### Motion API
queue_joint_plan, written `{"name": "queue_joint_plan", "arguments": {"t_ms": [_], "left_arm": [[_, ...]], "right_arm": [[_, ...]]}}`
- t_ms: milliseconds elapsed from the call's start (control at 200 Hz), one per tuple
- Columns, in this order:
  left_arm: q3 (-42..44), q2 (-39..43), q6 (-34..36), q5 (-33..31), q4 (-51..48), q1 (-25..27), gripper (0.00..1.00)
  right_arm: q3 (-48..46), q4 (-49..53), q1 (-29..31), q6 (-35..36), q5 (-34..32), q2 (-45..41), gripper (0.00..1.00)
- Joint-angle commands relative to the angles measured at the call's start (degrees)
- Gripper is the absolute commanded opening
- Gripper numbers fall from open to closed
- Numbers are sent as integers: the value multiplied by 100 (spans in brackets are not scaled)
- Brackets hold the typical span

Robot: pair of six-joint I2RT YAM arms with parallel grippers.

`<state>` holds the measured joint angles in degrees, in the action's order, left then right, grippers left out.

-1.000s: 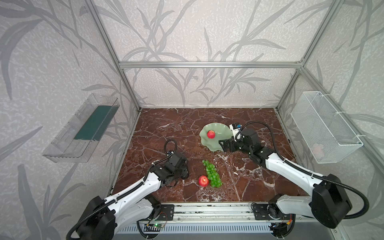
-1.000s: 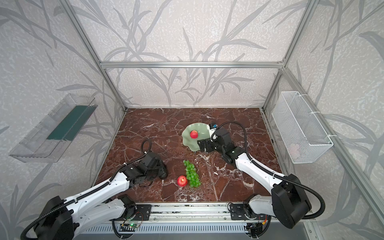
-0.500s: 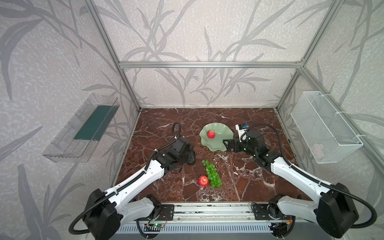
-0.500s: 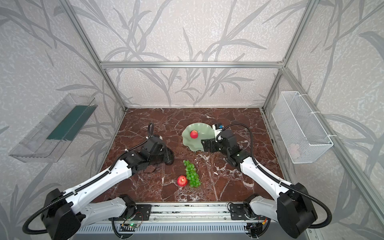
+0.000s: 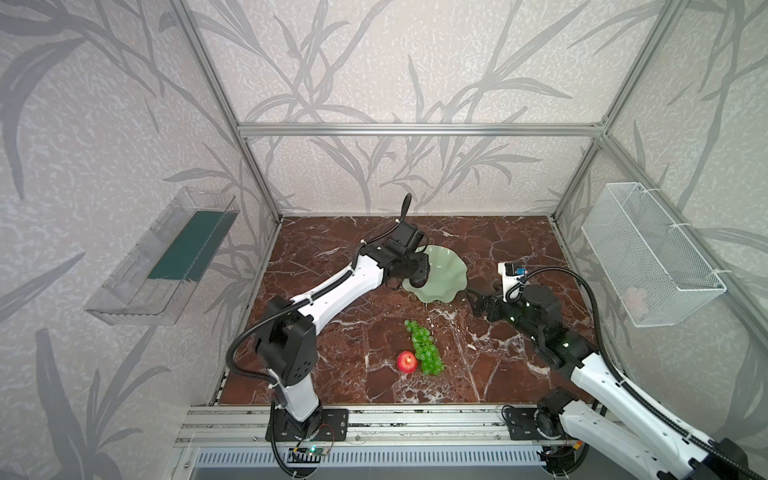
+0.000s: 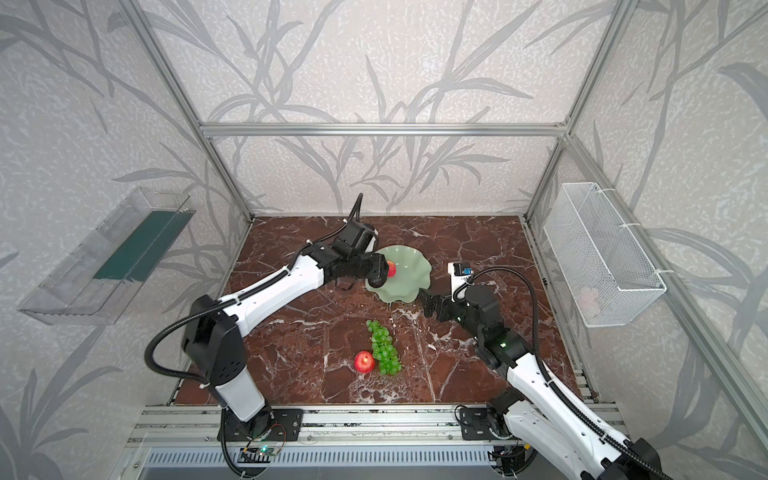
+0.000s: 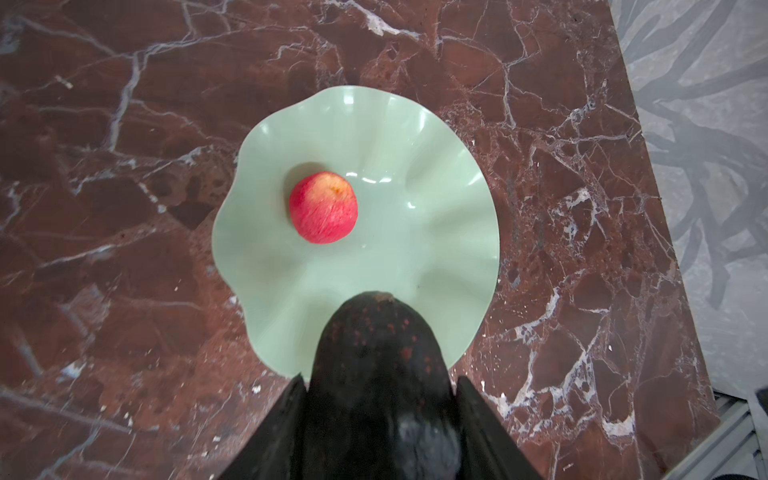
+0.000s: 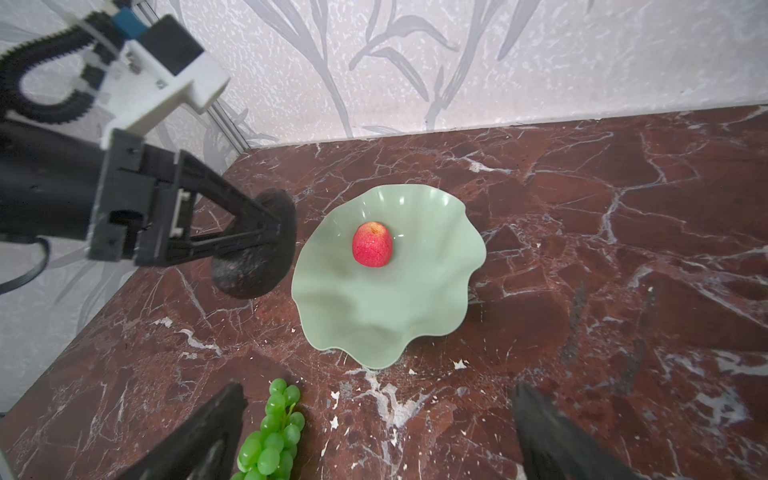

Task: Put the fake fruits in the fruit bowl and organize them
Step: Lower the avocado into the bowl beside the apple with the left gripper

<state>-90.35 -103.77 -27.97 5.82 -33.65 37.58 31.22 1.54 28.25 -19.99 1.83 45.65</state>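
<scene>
Currently fruit bowl w/ 1 apple only — grapes outside

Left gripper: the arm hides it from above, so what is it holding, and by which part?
The left gripper is shut on the avocado, clamping its two sides around the middle, with the stem end poking out past the fingertips.

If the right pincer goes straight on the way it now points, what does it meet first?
Probably the near wavy rim of the fruit bowl. The right pincer is open and aims at it; the grapes lie off to one side. Its height is unclear.
</scene>
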Motion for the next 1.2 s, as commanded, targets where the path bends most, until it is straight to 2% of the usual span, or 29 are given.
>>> {"name": "queue_joint_plan", "arguments": {"t_ms": [0, 215, 345, 785, 955, 1115, 1200], "left_arm": [[-812, -651, 471, 121, -547, 71, 43], [-2405, -2125, 576, 30, -1323, 138, 43], [-3061, -2699, 595, -164, -1689, 140, 42], [-3706, -3513, 564, -475, -1979, 138, 46], [-3929, -3694, 488, -423, -2146, 140, 50], [-3938, -3656, 405, -380, -2163, 143, 61], [-3935, -3591, 366, -346, -2164, 138, 62]], "right_arm": [[-137, 282, -30, -80, -113, -182, 99], [-197, 303, -40, -194, 8, -262, 99], [-213, 316, -44, -233, 105, -259, 99], [-220, 297, -48, -283, 187, -198, 99], [-165, 347, -58, -270, 183, -170, 99], [-134, 356, -56, -283, 169, -162, 99], [-125, 380, -61, -288, 169, -153, 99]]}}
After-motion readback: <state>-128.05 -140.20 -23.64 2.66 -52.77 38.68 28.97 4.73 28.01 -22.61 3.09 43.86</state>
